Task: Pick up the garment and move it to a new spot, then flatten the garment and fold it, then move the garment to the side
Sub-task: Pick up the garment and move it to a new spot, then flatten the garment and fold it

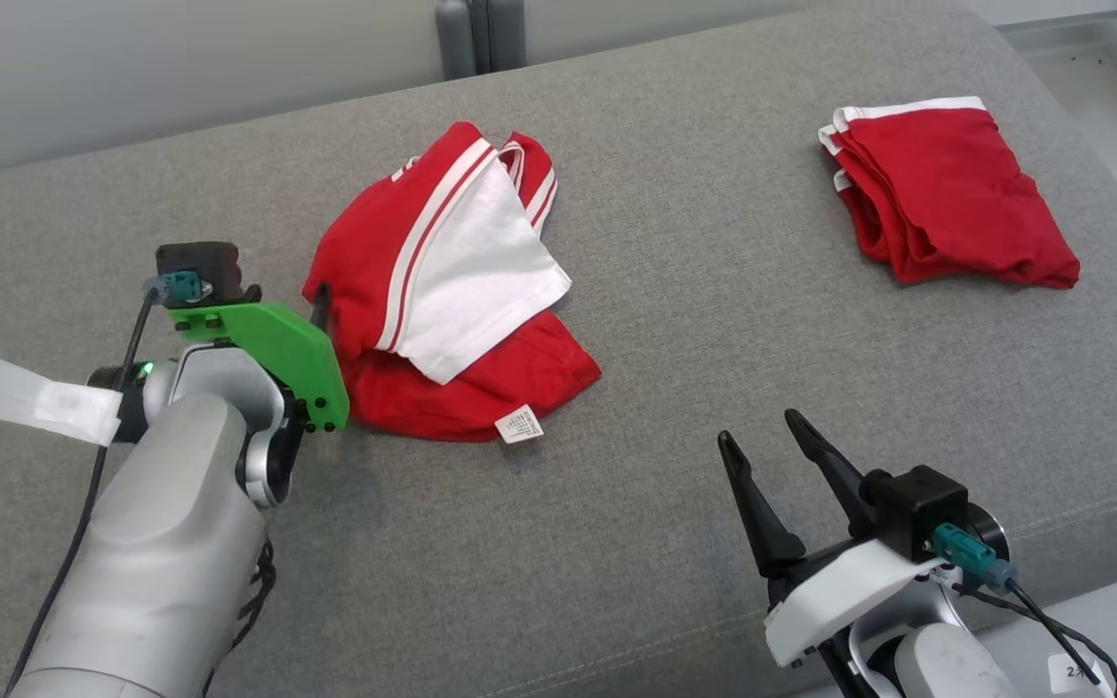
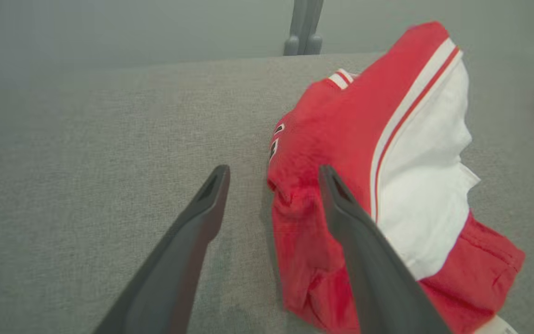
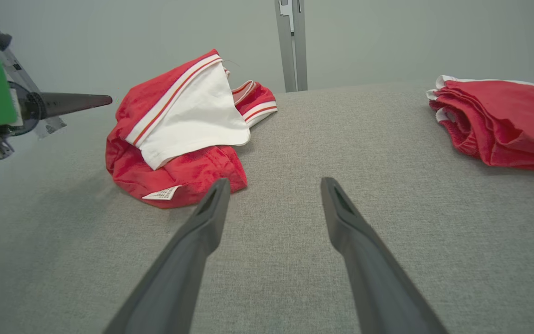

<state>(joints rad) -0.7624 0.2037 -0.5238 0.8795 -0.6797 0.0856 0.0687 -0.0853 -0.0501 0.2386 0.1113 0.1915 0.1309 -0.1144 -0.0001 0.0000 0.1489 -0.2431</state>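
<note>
Lying crumpled mid-left on grey cushion (image 1: 617,543): red-and-white garment (image 1: 442,291). Left gripper (image 2: 272,169) spread wide, straddling garment's left edge, gripping nothing. Right gripper (image 1: 759,427) spread, empty, well apart. Cloth likely light, limp, floppy; pinch at striped hem.

Crumpled red-white garment (image 1: 442,291) on grey cushion (image 1: 617,504), left tool (image 1: 322,308) at its edge; right tool (image 1: 758,427) spread; folded red garment (image 1: 946,189) beyond.

A grey woven upholstered surface (image 1: 636,543) is evenly lit. Behind its far edge a pale wall (image 1: 132,68) is seen, with a grey upright post (image 1: 479,34) before it. Pale floor (image 1: 1092,97) is shown beyond its right edge.
</note>
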